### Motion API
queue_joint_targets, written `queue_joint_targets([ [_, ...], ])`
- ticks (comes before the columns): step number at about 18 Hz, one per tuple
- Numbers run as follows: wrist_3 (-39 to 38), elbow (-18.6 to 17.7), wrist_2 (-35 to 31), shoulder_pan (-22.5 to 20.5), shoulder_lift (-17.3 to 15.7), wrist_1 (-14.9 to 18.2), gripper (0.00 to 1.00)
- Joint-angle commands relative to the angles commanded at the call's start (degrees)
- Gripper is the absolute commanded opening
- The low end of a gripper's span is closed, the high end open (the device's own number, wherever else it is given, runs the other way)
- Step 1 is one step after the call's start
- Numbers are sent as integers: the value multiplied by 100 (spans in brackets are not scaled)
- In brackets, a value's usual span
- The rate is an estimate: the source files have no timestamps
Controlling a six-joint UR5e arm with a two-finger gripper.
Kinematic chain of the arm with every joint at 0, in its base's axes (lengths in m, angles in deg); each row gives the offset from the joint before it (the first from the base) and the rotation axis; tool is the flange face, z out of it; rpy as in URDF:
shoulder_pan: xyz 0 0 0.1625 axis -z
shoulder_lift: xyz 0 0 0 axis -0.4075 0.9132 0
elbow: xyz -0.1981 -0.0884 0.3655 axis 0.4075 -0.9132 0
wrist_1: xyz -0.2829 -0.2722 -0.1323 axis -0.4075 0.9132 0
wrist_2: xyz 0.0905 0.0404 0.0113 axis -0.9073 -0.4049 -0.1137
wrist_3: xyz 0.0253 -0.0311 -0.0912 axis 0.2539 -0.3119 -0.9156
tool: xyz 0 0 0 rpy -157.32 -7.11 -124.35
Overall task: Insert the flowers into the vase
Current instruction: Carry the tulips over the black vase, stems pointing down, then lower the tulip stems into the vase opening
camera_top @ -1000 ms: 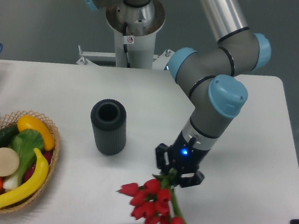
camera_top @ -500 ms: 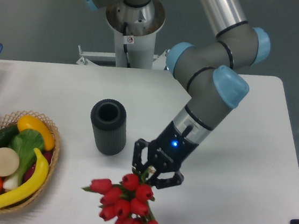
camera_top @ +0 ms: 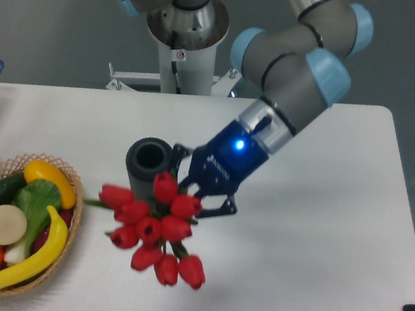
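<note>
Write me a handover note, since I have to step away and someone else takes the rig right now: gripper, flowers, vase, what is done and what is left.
Gripper: shut on the flowers, held above the table, buds pointing toward the camera and down.
Vase: upright on the table, mouth open with nothing in it, just left of the gripper; the bunch overlaps its lower part in the camera view.
Wicker basket of fruit: at the left edge, apart from the vase.
Done: flowers grasped and lifted.
Left: turn the bunch stems-down over the vase mouth, lower the stems in, release.
</note>
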State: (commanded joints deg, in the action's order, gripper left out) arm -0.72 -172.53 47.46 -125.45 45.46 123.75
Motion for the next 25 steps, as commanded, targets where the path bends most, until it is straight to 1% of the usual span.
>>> queue_joint_targets([
  [4, 44, -360, 202, -35, -413, -17, 4],
  [8, 44, -606, 299, -70, -747, -18, 4],
  [17, 53, -1081, 317, -70, -1134, -18, 5],
  [22, 536, -1617, 317, -132, -1433, -26, 7],
  [25, 545, -1688, 317, -176, -1468, -26, 7],
])
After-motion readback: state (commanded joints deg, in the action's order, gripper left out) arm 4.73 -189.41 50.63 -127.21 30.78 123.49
